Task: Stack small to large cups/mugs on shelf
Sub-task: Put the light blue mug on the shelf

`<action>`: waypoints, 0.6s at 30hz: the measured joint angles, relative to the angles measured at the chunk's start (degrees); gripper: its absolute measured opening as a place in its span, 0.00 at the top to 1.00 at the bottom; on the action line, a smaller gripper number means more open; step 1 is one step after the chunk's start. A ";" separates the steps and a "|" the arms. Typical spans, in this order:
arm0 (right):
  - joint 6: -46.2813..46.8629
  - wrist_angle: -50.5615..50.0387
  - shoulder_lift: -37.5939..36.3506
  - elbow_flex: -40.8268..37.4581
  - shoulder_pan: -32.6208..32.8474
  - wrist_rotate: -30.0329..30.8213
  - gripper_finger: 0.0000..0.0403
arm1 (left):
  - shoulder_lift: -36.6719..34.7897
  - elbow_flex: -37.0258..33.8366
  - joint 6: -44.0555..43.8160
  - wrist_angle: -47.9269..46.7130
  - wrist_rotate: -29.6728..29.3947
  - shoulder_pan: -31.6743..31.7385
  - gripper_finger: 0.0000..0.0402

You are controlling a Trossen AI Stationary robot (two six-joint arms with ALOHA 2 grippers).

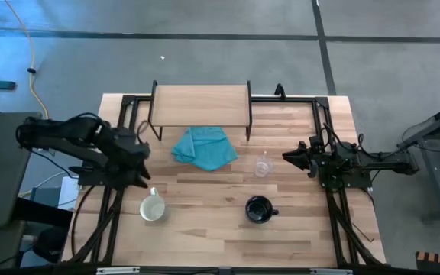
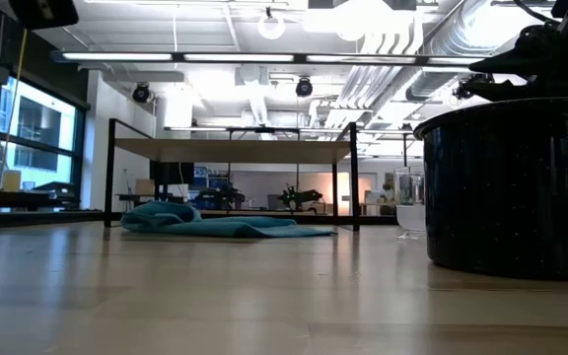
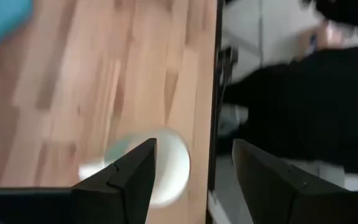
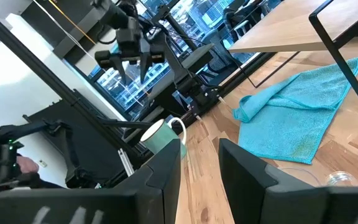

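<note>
You have a pale butcher-block table (image 1: 228, 221) on a grey concrete floor, with the shelf (image 1: 201, 105) standing at its far edge, its long axis running across the table, nothing on its board yet. Just in front of it lies a crumpled teal cloth (image 1: 203, 147).

Start on the left. The left gripper (image 1: 145, 174) hangs above the near-left part of the table, jaws half open and holding nothing, with the pale mug (image 1: 153, 208) just below and in front of it. The mug stands upright, mouth up; its handle looks to point towards the far side, towards the gripper. From the wrist, the mug sits off to one finger's side, so centre the gripper over it before you descend, and take the wall rather than the handle.

Moving right, the black mug (image 1: 259, 209) stands upright near the front, handle pointing right. The clear glass cup (image 1: 262, 165) stands upright beside the cloth. The right gripper (image 1: 295, 156) waits near it, jaws narrowly parted and empty.
</note>
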 joint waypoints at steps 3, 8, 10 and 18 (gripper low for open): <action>-0.46 -0.02 0.00 0.00 0.00 0.02 0.75 | 2.28 0.16 -0.16 -3.69 1.26 -3.63 0.50; -1.99 -0.15 0.00 0.00 0.02 0.90 0.75 | 5.14 0.16 -2.12 -6.67 2.24 -8.99 0.50; -2.74 -0.20 0.01 0.00 0.02 1.63 0.75 | 6.21 0.16 -3.01 -5.36 1.84 -10.84 0.50; -2.99 -0.66 0.00 0.00 0.02 2.25 0.75 | 14.00 0.16 2.49 -0.87 -10.11 -20.33 0.50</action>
